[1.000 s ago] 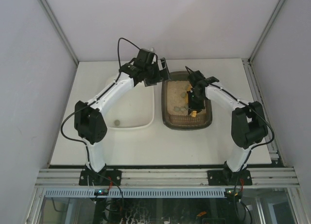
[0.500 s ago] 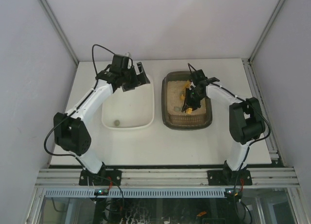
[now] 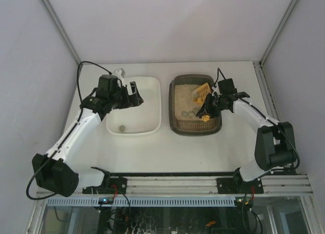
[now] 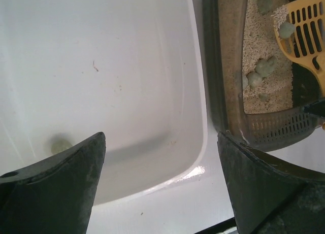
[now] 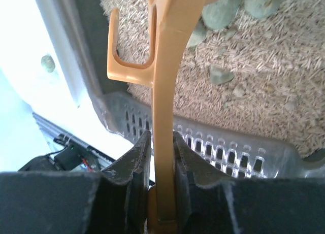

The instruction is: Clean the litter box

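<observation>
Overhead, the litter box sits on the counter toward 1 o'clock from its middle, with a white tub just beside it at its 9 o'clock; the two rims are close, and I cannot tell whether they touch. Beige litter fills the box, and a few greenish clumps lie in it from the middle toward 6 o'clock. The right gripper hangs over the box's 4 o'clock side, its jaws narrow and clamped on the handle of a yellow scoop. The scoop's slotted head lies at the box's 1 o'clock corner, with one clump at its edge in the left wrist view. The left gripper hovers over the tub's 12 o'clock half with its jaws spread wide and nothing between them. A single greenish pellet rests in the tub near its 7 o'clock corner.
</observation>
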### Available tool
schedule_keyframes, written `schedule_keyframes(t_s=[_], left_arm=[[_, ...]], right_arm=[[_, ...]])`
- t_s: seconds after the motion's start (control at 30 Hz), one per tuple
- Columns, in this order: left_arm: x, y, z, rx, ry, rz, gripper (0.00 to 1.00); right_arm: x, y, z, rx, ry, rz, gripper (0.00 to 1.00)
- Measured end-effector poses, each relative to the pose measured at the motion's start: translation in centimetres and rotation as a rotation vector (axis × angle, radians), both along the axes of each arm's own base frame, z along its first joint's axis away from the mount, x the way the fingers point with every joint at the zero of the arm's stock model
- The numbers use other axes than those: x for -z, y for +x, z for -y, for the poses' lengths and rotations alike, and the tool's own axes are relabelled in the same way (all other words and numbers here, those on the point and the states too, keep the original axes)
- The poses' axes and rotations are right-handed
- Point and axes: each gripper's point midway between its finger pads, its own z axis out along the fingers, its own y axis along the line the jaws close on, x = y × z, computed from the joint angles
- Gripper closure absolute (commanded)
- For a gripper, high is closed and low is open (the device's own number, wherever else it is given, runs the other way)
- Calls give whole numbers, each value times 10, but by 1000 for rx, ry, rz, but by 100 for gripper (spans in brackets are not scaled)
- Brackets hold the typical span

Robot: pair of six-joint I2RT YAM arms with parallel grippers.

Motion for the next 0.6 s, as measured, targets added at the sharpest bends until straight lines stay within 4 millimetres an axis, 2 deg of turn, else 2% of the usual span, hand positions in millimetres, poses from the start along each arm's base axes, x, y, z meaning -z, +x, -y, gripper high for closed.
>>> schedule_keyframes(t_s=[0.17,0.27,0.37,0.6], left_arm=[[-13,-15,-10,12,17,86,5],[-15,-16,-15,10,39,111,6],[-7,-19,-19,10,63,109,5],[16,-29,-28,7,111,75,6]], right_arm=[[-6,-19,-2,21,144,62,100],[4,-35,-4,45,239,88,100],[16,-53,-6,79,308,102,100],[-15,-47,-18,69,471,298,100]])
